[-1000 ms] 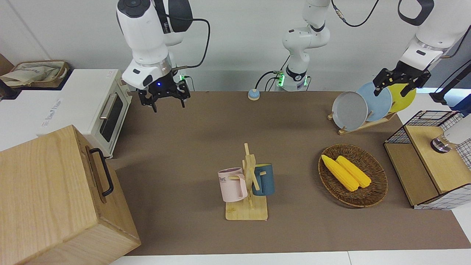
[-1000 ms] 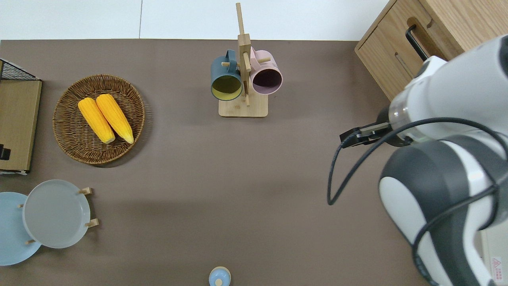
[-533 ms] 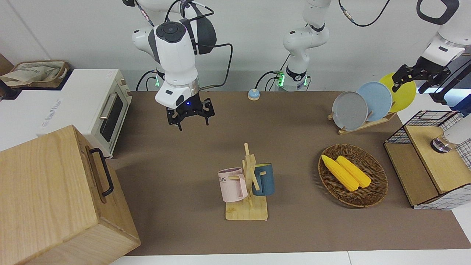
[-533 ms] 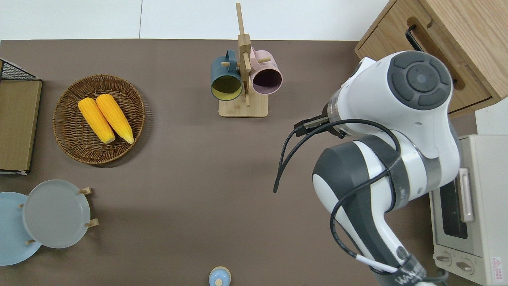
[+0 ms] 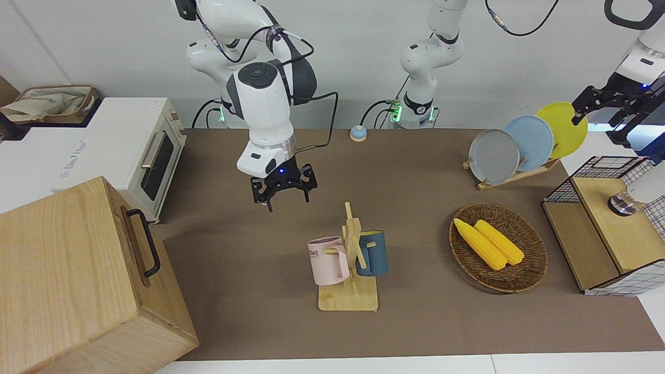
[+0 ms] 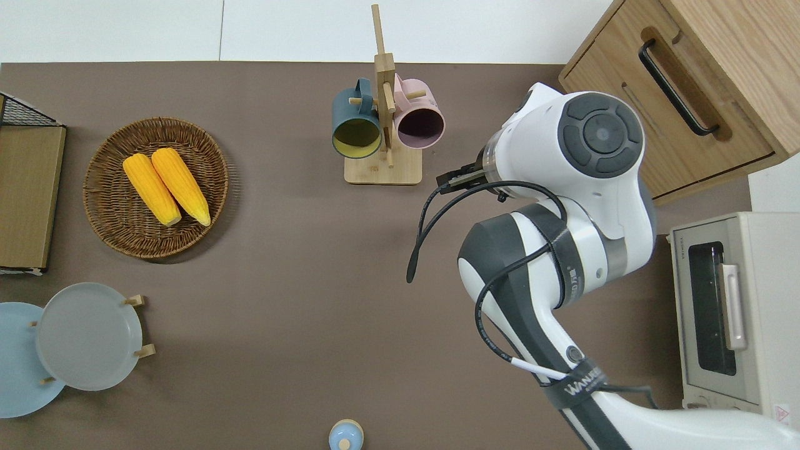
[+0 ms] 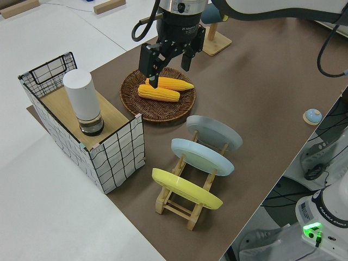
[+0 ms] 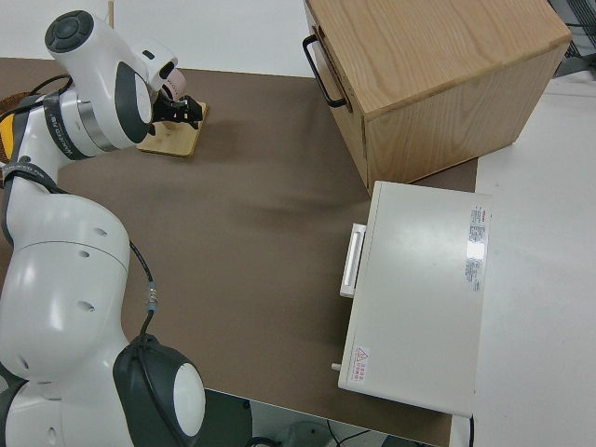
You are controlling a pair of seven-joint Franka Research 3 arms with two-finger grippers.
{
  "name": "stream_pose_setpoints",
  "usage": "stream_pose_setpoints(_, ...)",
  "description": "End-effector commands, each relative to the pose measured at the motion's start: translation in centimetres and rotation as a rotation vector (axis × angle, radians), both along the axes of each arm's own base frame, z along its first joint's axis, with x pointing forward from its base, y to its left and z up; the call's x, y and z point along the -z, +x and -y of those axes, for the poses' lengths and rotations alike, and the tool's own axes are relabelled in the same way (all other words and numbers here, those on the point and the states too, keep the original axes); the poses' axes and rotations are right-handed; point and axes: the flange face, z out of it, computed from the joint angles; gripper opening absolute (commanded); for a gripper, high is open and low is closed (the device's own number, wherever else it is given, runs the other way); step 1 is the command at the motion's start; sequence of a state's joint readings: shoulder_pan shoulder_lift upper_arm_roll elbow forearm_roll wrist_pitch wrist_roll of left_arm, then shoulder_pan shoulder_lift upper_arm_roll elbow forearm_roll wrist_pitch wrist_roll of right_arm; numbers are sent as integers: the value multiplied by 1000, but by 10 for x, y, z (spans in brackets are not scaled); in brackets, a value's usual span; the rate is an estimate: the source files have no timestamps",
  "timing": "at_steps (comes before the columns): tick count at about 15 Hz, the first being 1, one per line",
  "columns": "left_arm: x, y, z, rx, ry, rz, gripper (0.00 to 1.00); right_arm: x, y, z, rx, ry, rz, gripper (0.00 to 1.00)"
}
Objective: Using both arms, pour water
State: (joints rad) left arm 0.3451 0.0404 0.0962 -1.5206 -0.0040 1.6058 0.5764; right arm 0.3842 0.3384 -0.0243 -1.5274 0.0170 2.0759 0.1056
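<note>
- Overhead, right arm (image 6: 562,206) comes in from the robots' edge at the right arm's end and reaches across the mat toward the mug rack (image 6: 382,112); its long axis slants away from the robots toward the table's middle.
- Right gripper (image 5: 283,189) points straight down, fingers spread and empty, over bare mat beside the rack, toward the right arm's end.
- Left arm (image 5: 636,57) is up at the left arm's end of the table. Left gripper (image 5: 605,104) points down, fingers spread, holding nothing; the side view shows it near the basket (image 7: 130,87) and the wire crate (image 7: 117,147).
- Rack holds a pink mug (image 5: 327,259) and a blue mug (image 5: 374,253), mouths toward the robots.
- Basket holds two corn cobs (image 5: 488,242), side by side.
- Plate rack (image 5: 511,174) stands nearer the robots than the basket, with grey, blue and yellow plates on edge.
- Surface: brown mat (image 5: 260,259) on a white table. Toaster oven (image 5: 156,156) and wooden box (image 5: 78,275) sit at the right arm's end.
- Room: plain white wall at the robots' side.
</note>
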Motion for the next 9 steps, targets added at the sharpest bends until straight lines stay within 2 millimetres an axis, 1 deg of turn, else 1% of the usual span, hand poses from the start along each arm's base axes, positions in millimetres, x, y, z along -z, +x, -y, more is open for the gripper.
stream_pose_setpoints(1, -5, -1, -34, -2, -20, 99, 998, 8, 10, -3, -49, 4, 50, 987)
stream_pose_setpoints(3, 2, 2, -56, -22, -29, 158, 998, 11, 16, -3, -69, 9, 79, 987)
stream_pose_setpoints(4, 7, 4, -64, -27, -31, 176, 998, 10, 19, -4, -70, 17, 99, 987)
stream_pose_setpoints(6, 12, 13, -72, -30, -17, 226, 998, 19, 26, -7, -72, 26, 138, 983)
stream_pose_setpoints(7, 13, 13, -80, -45, -22, 254, 998, 23, 32, -9, -73, 36, 165, 983)
stream_pose_setpoints(9, 15, 16, -88, -71, -33, 311, 998, 26, 40, -13, -100, 39, 202, 981)
